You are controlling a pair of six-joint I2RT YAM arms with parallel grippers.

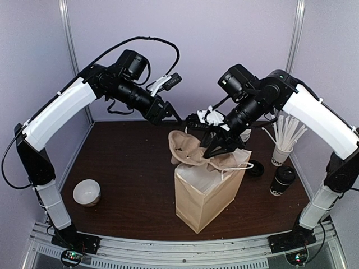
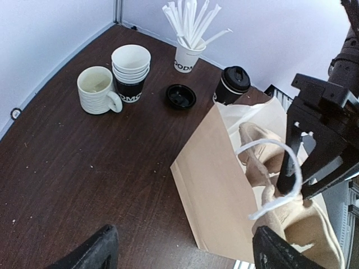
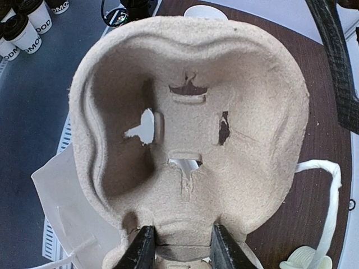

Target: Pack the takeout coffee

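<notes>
The takeout coffee (image 1: 282, 180), a lidded white cup with a black band, stands at the right of the table; it also shows in the left wrist view (image 2: 231, 85). A brown paper bag (image 1: 205, 190) stands open mid-table. My right gripper (image 1: 216, 143) is shut on the middle of a pulp cup carrier (image 1: 188, 148) and holds it tilted over the bag's mouth. In the right wrist view the fingers (image 3: 143, 249) pinch the carrier (image 3: 190, 129). My left gripper (image 1: 173, 116) hovers open and empty behind the bag, its fingertips (image 2: 106, 249) wide apart.
A cup of white sticks (image 1: 283, 148) and a loose black lid (image 1: 255, 168) stand near the coffee. A stack of paper cups (image 2: 130, 73) and a white mug (image 2: 96, 89) stand further back. A white round cup (image 1: 87, 192) sits front left. The bag's white handle (image 2: 269, 185) loops up.
</notes>
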